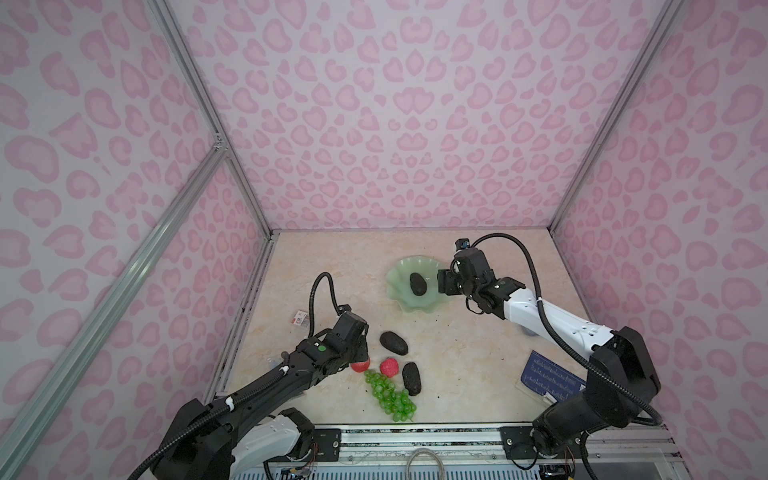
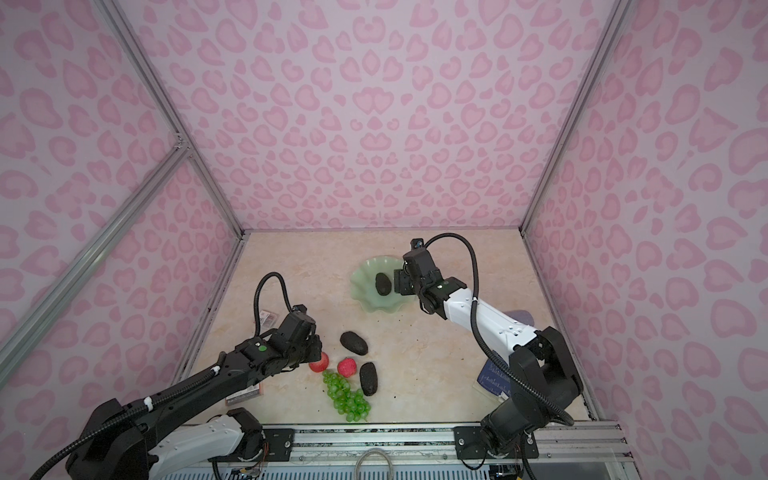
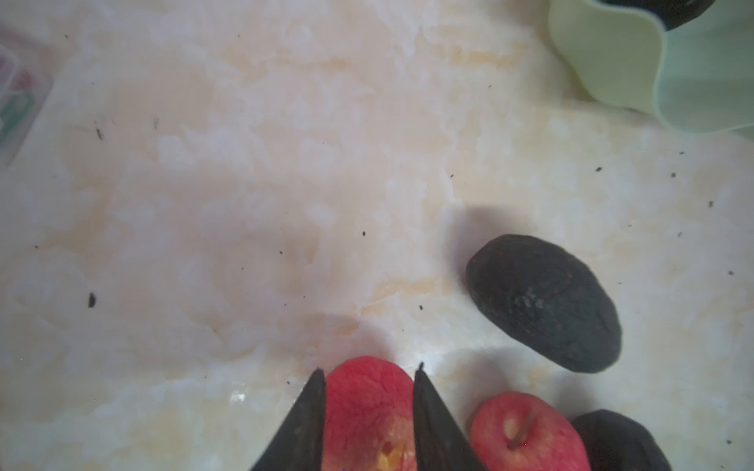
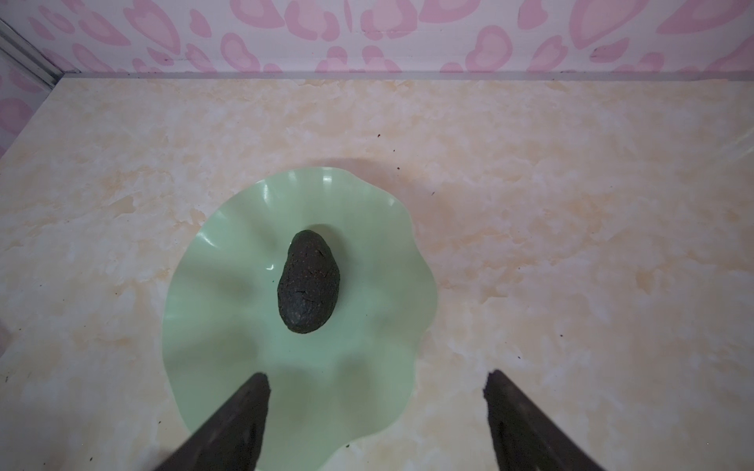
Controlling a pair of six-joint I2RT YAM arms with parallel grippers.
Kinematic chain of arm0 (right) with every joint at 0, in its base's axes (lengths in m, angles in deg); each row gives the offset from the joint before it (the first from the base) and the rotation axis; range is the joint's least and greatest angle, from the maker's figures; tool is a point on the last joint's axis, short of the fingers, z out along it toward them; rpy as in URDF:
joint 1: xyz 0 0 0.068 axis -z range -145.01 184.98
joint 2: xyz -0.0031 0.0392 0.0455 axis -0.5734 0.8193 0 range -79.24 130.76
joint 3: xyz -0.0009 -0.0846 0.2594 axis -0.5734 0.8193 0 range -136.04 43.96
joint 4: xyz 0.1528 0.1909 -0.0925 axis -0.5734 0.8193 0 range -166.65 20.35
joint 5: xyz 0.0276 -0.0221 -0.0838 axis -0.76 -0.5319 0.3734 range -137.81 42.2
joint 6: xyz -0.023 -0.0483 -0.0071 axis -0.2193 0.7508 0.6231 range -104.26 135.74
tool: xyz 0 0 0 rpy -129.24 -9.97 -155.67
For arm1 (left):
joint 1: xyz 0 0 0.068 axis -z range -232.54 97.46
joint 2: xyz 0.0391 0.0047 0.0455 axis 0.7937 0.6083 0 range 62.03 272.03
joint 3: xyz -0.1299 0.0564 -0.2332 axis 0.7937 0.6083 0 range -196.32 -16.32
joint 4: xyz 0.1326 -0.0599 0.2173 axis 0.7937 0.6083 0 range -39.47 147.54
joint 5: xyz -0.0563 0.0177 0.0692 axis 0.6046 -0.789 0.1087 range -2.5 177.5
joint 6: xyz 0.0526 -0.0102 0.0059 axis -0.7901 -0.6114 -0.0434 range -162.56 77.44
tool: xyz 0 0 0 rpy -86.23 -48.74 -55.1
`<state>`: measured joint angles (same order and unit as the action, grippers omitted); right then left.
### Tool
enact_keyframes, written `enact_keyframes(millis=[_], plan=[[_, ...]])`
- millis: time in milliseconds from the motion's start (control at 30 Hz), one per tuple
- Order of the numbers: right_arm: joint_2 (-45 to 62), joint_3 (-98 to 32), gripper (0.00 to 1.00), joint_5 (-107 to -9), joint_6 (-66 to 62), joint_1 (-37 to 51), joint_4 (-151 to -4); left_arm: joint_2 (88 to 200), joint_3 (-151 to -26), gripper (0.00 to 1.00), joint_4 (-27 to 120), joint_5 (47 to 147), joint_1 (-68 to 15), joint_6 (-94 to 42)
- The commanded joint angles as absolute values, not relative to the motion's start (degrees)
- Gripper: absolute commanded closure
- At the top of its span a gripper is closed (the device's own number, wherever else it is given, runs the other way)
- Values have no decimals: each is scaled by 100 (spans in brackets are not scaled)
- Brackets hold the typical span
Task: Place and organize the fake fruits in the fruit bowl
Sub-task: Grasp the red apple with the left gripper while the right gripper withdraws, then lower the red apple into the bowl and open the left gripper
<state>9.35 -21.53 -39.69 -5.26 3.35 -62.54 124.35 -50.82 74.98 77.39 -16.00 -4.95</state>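
Now, bumpy black avocado [image 4: 309,281], glossy mint bowl [image 4: 212,310]

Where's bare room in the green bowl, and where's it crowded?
Free: inside the pale mint-green wavy bowl, around its one black bumpy avocado; the marble table between bowl and left gripper, part open over a red round fruit. Crowded: near the green grape bunch.
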Motion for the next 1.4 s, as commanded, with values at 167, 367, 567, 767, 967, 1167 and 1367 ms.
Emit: enact_keyframes(millis=[167,367,567,767,967,1167,1367], plan=[[729,-1987,17,-3945,-529,409,-6232,12530,-5531,46,8196,7786,-1597,-508],[628,-1845,17,-3944,-535,417,-6205,12347,-4893,34,8305,8186,-1554,-117],[589,-1787,17,-3964,-573,429,-6197,12511,-4875,34,8124,8275,-1536,-119],[439,-1658,17,-3884,-584,440,-6224,12908,-4875,40,7957,8224,-1527,-127],[307,-1607,17,-3801,-571,480,-6187,12806,-4892,54,7910,8115,-1523,-154],[215,-1504,17,-3754,-630,498,-6206,12280,-5088,58,7664,7743,-1518,-529],[-42,-1337,17,-3576,-632,519,-6189,12249,-5682,58,6683,7414,-1510,-1386]])
